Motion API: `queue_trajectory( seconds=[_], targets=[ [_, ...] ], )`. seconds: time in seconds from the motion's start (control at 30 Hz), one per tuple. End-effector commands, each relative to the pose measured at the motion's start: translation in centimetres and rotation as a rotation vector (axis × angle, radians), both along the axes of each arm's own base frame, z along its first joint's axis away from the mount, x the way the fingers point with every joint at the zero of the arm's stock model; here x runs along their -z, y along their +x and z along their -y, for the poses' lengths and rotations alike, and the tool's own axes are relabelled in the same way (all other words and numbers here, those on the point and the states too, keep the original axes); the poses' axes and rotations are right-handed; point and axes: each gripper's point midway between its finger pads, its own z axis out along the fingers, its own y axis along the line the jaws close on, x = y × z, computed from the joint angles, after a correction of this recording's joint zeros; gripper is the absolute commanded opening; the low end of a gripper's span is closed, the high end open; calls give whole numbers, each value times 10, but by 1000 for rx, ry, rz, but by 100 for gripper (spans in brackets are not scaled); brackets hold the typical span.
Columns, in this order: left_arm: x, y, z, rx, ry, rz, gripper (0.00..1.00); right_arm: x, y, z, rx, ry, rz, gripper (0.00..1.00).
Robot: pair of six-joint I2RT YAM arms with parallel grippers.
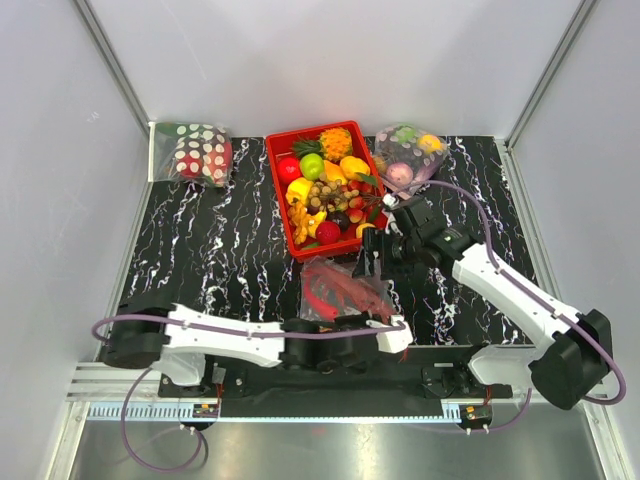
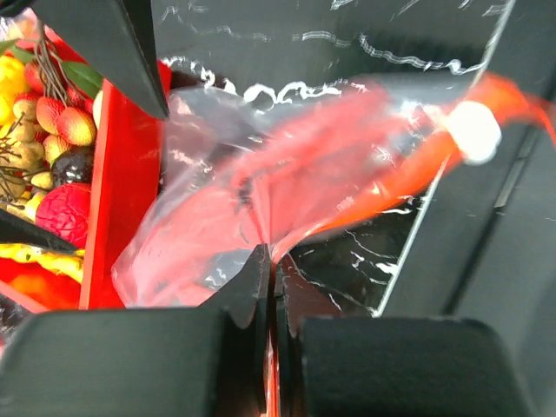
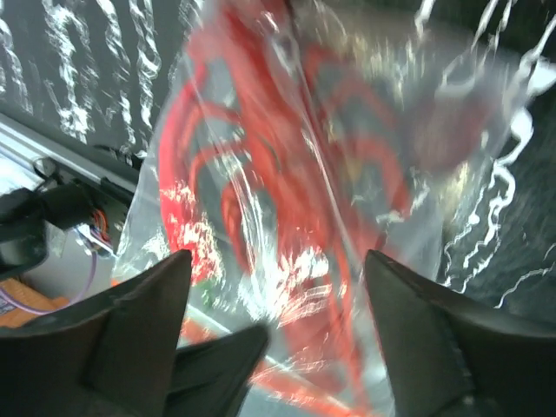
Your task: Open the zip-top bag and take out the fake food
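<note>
Tightly pinched crinkly clear zip-top bag (image 1: 345, 290), red fake food (image 3: 287, 174) inside, in left claw (image 2: 269, 262); had right claw (image 3: 278, 259) spread wide, empty.

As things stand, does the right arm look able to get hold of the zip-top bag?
Probably yes. The right gripper is open with the zip-top bag directly before it and nothing between. The left gripper pinches only the bag's near edge, leaving the far side free.

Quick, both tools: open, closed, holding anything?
Left tool: closed, pinching the zip-top bag.
Right tool: open, holding nothing.
</note>
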Motion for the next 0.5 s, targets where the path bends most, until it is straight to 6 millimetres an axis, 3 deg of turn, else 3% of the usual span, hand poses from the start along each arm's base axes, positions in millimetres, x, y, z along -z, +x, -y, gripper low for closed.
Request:
queue_trajectory(
  seconds=[0.0, 0.07, 0.2, 0.23, 0.27, 0.3, 0.4, 0.43, 0.47],
  targets=[
    [-46, -18, 0, 71, -144, -105, 0, -37, 24, 4, 24, 16, 146, 89],
    [-54, -23, -6, 94, -161, -163, 0, -52, 38, 14, 54, 17, 198, 93],
    [-90, -24, -21, 115, -264, -267, 0, -83, 59, 39, 127, 56, 299, 95],
    [-96, -14, -26, 81, -290, -303, 0, -92, 64, 43, 134, 68, 339, 95],
    [-98, -19, -29, 117, -294, -360, 0, -102, 67, 51, 152, 77, 380, 96],
    [-112, -6, -36, 100, -333, -372, 0, -106, 68, 54, 145, 71, 415, 97],
    [-127, -7, -43, 106, -391, -526, 0, -125, 67, 56, 108, 85, 532, 97],
    [-130, 6, -49, 64, -422, -568, 0, -128, 68, 54, 85, 95, 574, 97],
    [-132, -3, -50, 112, -422, -641, 0, -138, 61, 54, 65, 119, 623, 97]
  ],
)
